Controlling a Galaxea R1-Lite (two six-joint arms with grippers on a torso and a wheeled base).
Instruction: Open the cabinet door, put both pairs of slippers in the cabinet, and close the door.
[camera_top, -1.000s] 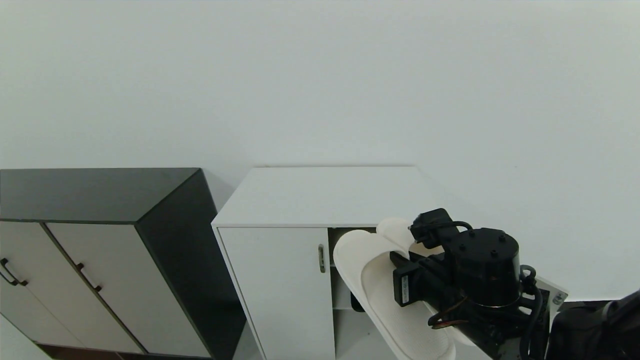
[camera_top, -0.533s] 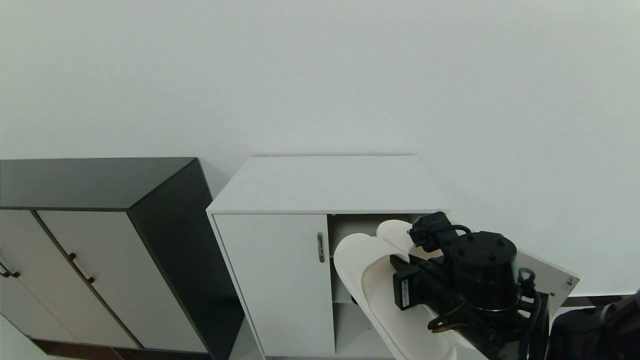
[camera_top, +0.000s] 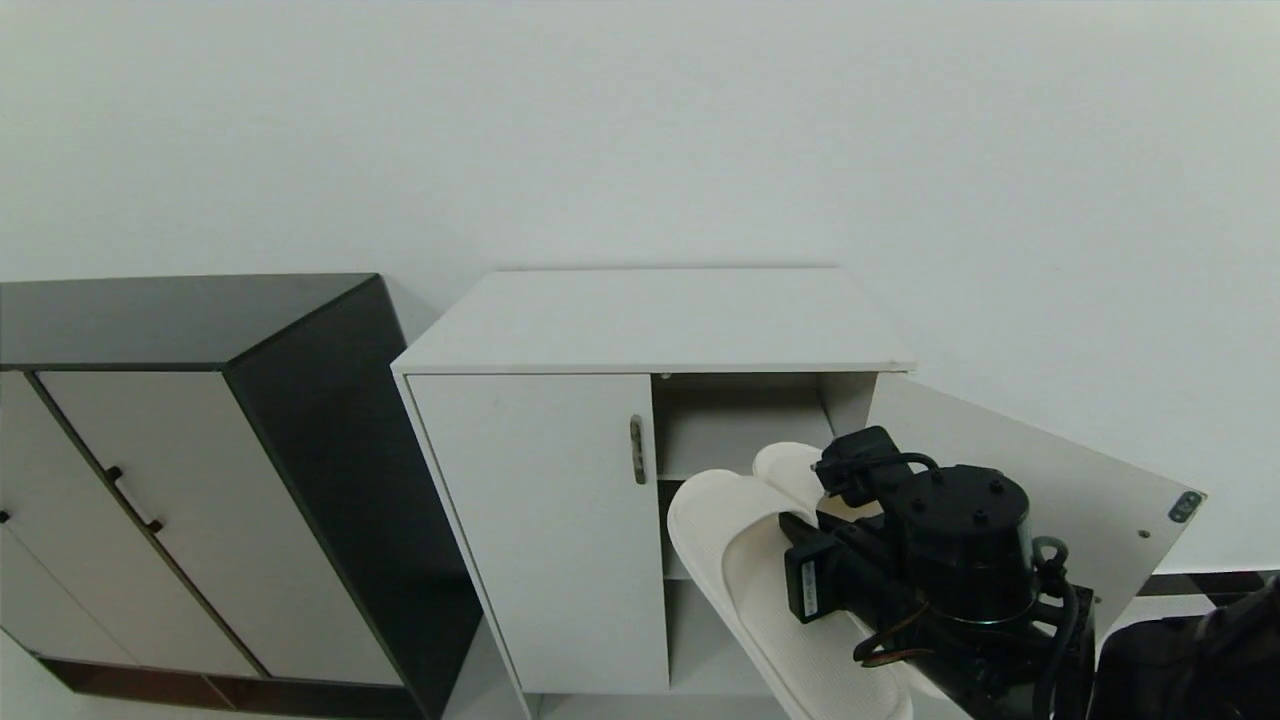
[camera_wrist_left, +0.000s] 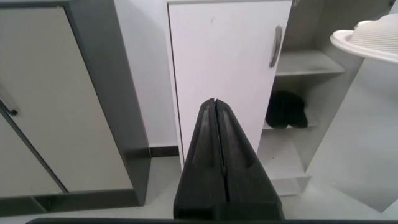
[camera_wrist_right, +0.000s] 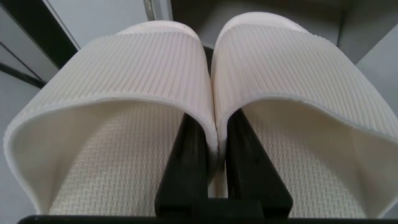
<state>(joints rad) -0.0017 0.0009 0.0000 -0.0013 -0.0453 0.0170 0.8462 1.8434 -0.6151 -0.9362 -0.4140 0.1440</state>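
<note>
Before the cabinet (camera_top: 650, 320), right end effector (camera_wrist_right: 216, 134), seemingly level, pinches slippers (camera_wrist_right: 143, 68); left end effector (camera_wrist_left: 215, 109) closed.

**Three Cameras Trained on One Cabinet**

The head camera looked forward and slightly down from above. It stood back far enough to take in the whole white cabinet (camera_top: 650, 320) at centre frame, with the dark cabinet (camera_top: 310, 420) at left and bare wall (camera_top: 640, 130) across the upper half. The right arm and the white slippers (camera_top: 745, 570) crowded the lower right. The left wrist camera sat lower, sighting along the left gripper (camera_wrist_left: 214, 109) toward the same cabinet's closed door (camera_wrist_left: 224, 68) and open shelves (camera_wrist_left: 308, 62) at middling range, and it also caught a slipper's edge. The right wrist camera looked along the right gripper (camera_wrist_right: 214, 155), very close to the slippers, with slivers of the cabinet front beyond.
</note>
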